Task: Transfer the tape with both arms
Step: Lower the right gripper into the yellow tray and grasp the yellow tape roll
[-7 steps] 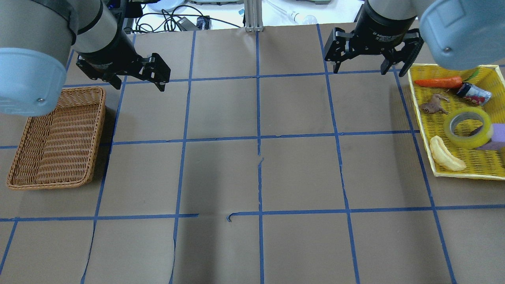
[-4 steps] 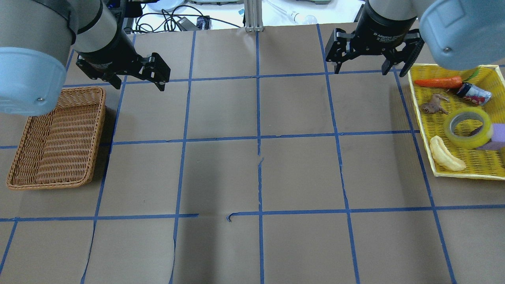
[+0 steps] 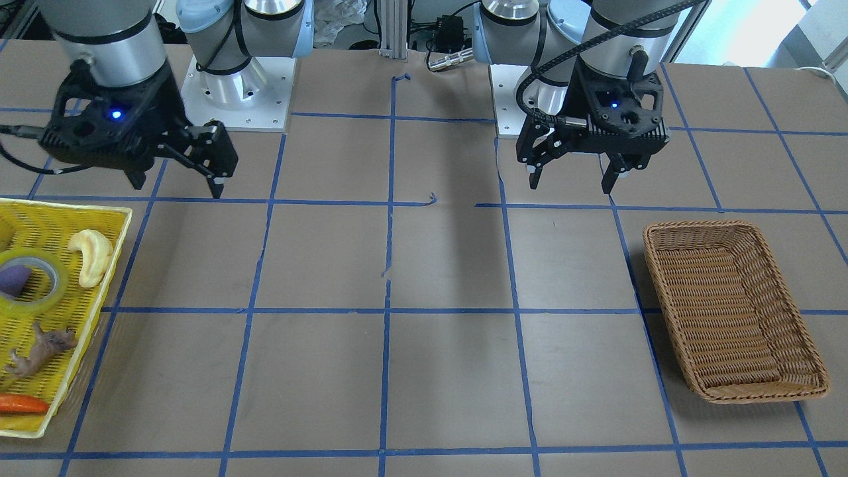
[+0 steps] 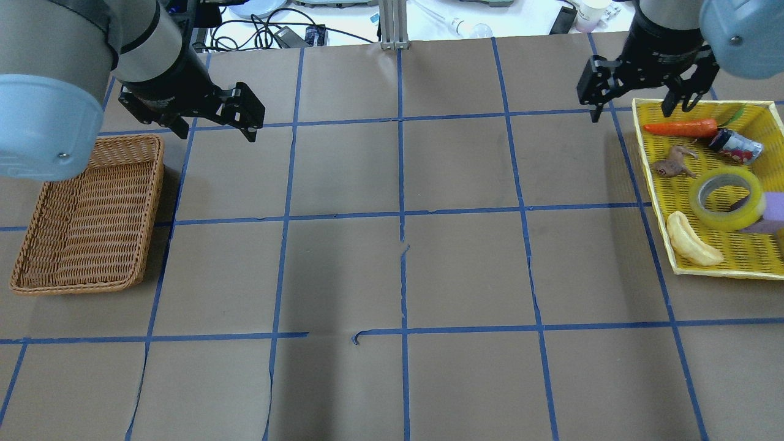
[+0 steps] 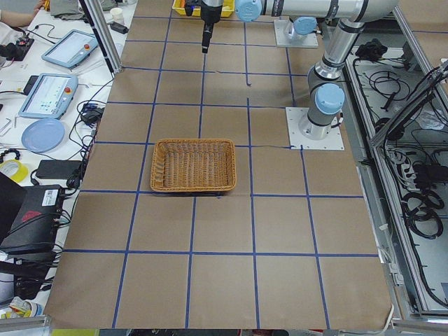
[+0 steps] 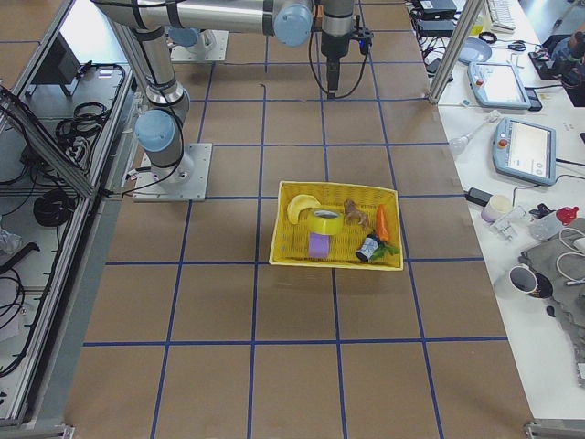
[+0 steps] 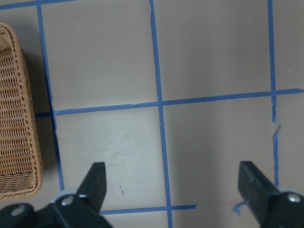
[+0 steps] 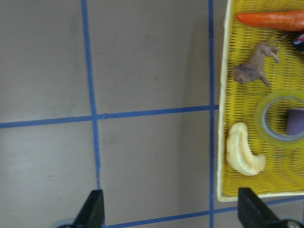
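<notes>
As seen from overhead, the tape (image 4: 723,222) lies flat, hole upward, in the yellow tray (image 4: 735,252). It sits well to the outer side of the right gripper (image 4: 631,113), beyond the finger that hangs over the tray, and not between the two fingers. A purple block (image 4: 775,211) sits just beside the tape, on the side away from that gripper. A pale banana (image 4: 691,245) lies near the tape by the tray's rim. A brown toy animal (image 4: 672,162), a small can (image 4: 735,146) and a carrot (image 4: 680,128) lie beyond the tape, away from the fingertips. The right gripper stands wide open and empty, raised above the tray's corner. One finger is over the brown table (image 4: 398,269) and the other over the tray's banana end; in the wrist view the rim runs between them. The left gripper (image 4: 217,131) is likewise spread wide and holds nothing. It hangs over the blue grid lines (image 4: 343,215) at the opposite end of the table, well apart from the tape. A wicker basket (image 4: 86,214) lies just beside its outer finger.
</notes>
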`<action>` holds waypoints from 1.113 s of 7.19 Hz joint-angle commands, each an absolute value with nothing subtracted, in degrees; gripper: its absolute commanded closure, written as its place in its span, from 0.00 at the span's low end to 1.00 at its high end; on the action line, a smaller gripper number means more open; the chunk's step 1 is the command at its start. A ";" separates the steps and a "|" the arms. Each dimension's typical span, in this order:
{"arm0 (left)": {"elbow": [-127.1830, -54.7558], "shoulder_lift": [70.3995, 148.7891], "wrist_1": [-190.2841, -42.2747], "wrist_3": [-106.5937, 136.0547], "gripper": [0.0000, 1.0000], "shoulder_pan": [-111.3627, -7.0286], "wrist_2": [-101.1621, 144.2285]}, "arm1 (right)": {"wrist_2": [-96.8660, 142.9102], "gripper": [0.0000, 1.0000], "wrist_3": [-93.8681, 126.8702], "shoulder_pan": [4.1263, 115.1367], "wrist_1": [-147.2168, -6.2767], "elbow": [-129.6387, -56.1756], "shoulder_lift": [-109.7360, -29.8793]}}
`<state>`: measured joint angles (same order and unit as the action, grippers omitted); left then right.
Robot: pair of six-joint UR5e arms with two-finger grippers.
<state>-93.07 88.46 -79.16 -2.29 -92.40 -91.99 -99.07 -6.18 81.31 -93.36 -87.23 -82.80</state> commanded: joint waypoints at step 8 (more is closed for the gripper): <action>-93.16 88.24 -79.10 -2.29 0.00 -92.46 -92.20 | -111.69 0.08 -38.50 63.20 -128.94 -105.22 -70.86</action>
<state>-93.24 88.25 -79.10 -2.32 -92.45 -92.06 -110.02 -37.92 63.90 -127.85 -105.95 -73.11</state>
